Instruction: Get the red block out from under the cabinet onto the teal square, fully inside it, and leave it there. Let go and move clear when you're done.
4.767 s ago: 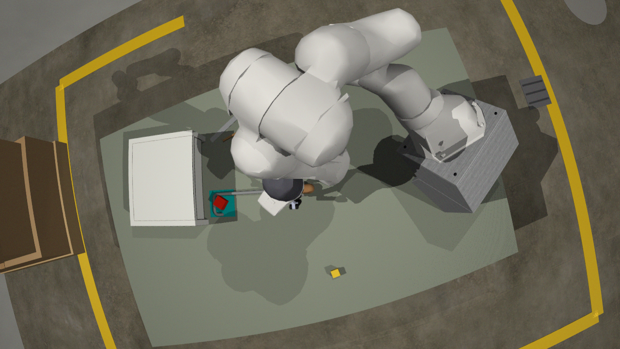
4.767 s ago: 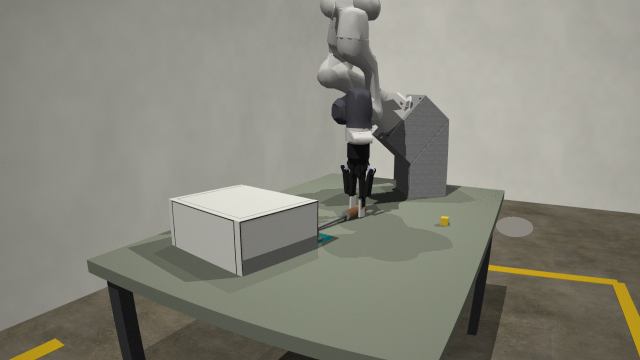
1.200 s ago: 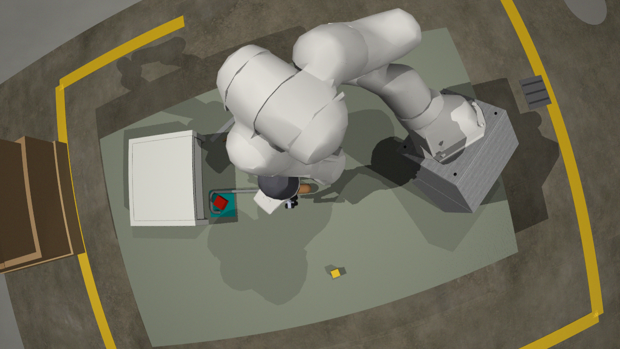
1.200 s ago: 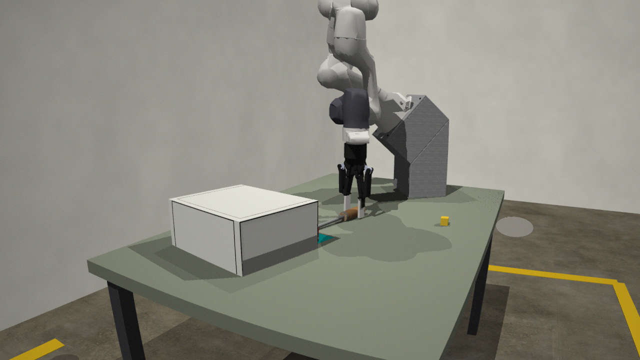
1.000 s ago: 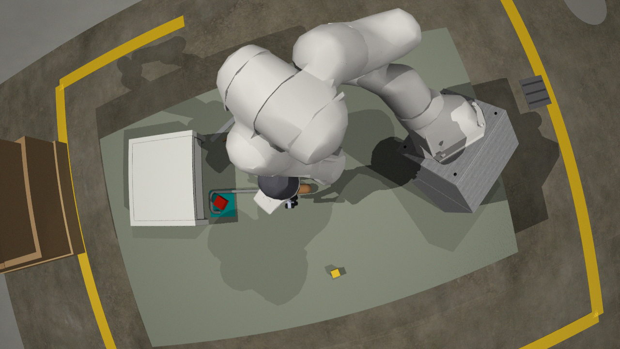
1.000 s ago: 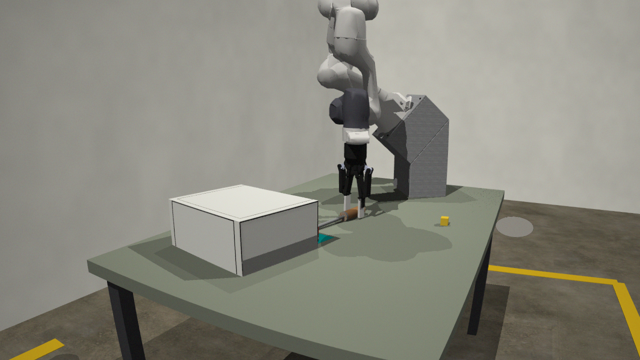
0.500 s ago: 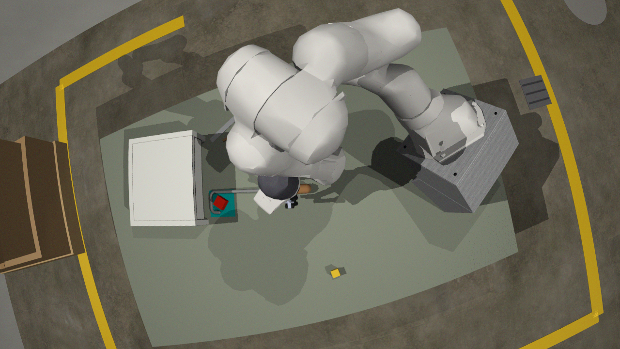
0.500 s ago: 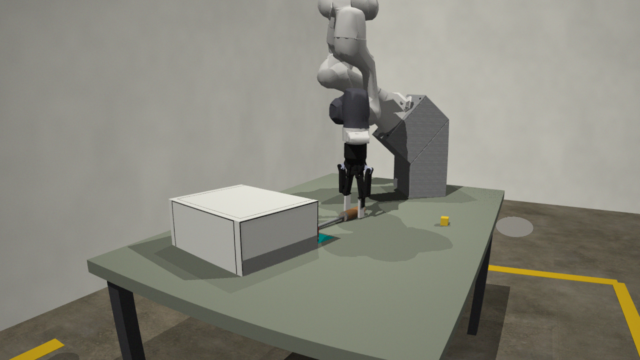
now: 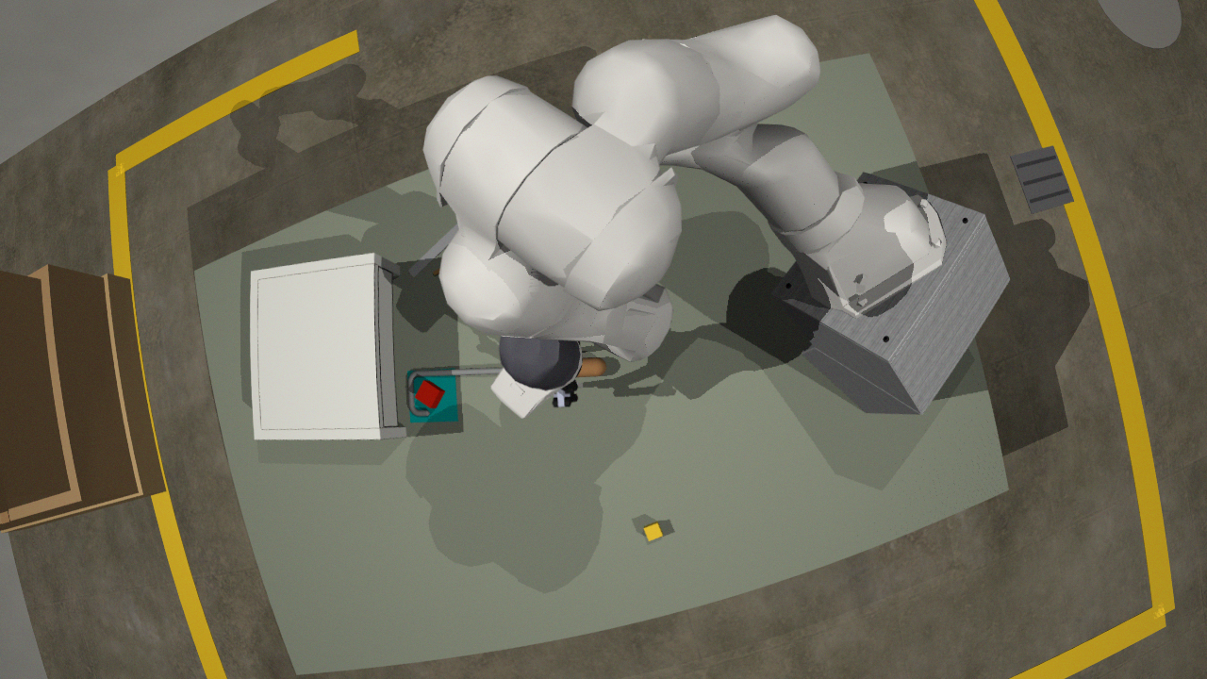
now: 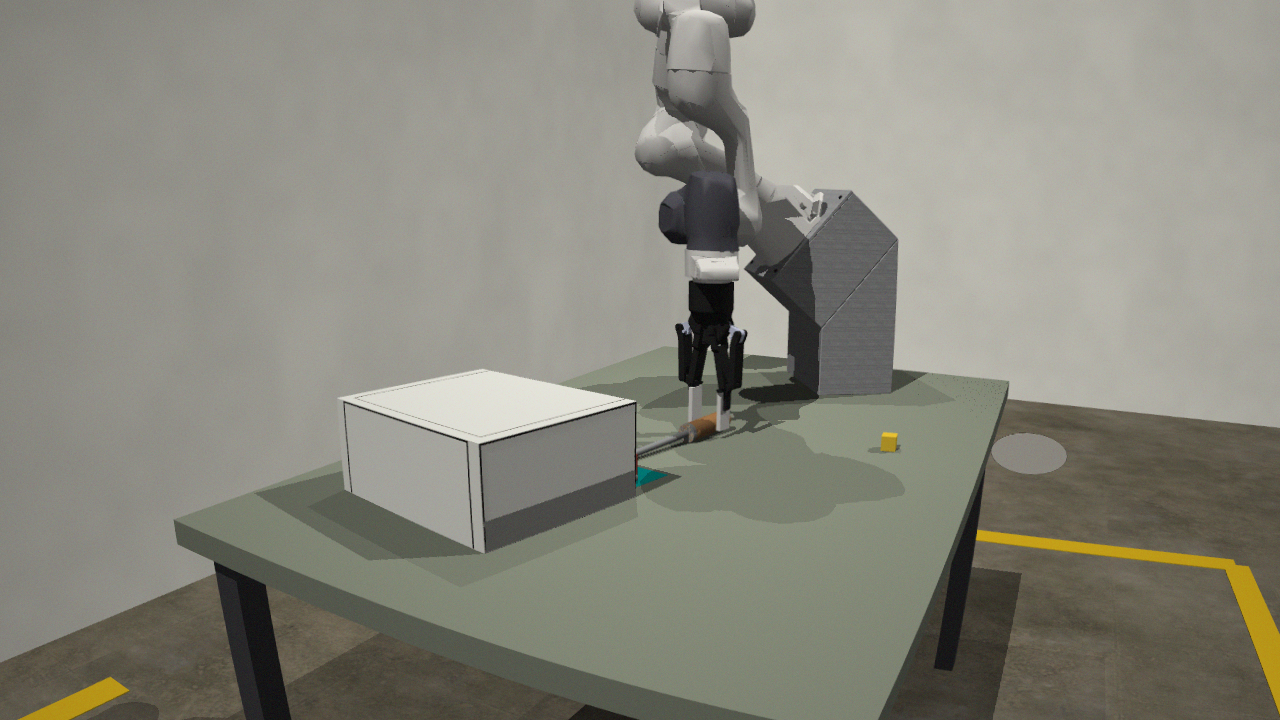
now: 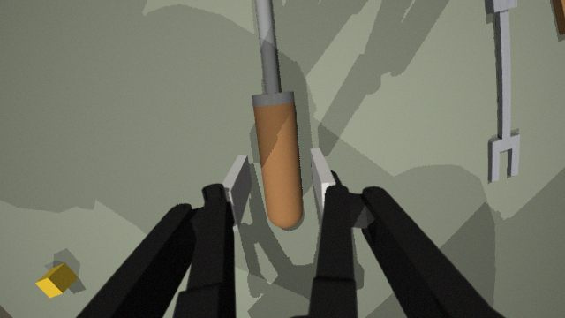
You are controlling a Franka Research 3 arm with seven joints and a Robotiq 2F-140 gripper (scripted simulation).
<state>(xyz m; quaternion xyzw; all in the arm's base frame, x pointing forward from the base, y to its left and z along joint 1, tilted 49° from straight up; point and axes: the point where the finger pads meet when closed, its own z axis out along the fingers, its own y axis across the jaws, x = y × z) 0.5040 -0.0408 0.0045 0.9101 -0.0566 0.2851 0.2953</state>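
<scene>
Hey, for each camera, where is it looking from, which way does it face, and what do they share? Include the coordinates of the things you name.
Top: overhead, facing down at the table; arm and base show.
Exterior: beyond the white cabinet (image 9: pixel 316 350) (image 10: pixel 487 402), facing the robot's base; arm and gripper (image 10: pixel 708 420) (image 11: pixel 280 167) show.
Wrist: on the wrist, facing past the fingers; both fingers show.
Shared by top and exterior: cabinet, yellow block (image 9: pixel 652 532) (image 10: pixel 888 442) (image 11: pixel 55 281).

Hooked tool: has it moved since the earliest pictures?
Yes, slightly toward the cabinet: in the top view, the hooked tool bends nearer the teal square's cabinet-side edge.
</scene>
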